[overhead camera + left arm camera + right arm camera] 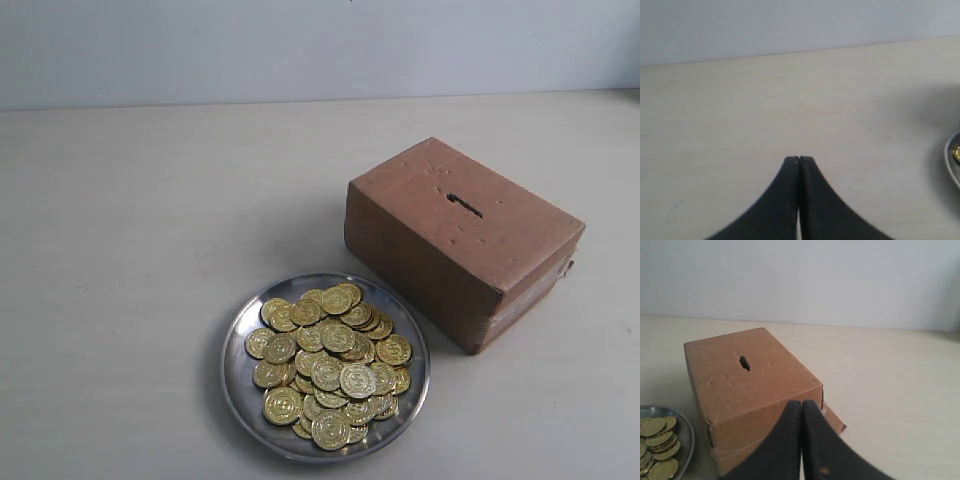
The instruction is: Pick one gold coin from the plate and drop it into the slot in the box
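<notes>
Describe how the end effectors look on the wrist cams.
Left end effector and right end effector: each two smooth matte black fingers, wide at the base, tapering to narrow tips. No cables visible. Arms out of view.

High oblique exterior; low wrist views; plate [236, 330] throughout.

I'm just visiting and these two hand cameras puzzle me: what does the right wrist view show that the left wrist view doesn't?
Only the right wrist view: the box with the box slot in its top, and the right end effector, shut. Only the left wrist view: the left end effector, also shut. Both: the pale table, the wall behind, and part of the plate with gold coins, just a glint in the left view.
</notes>
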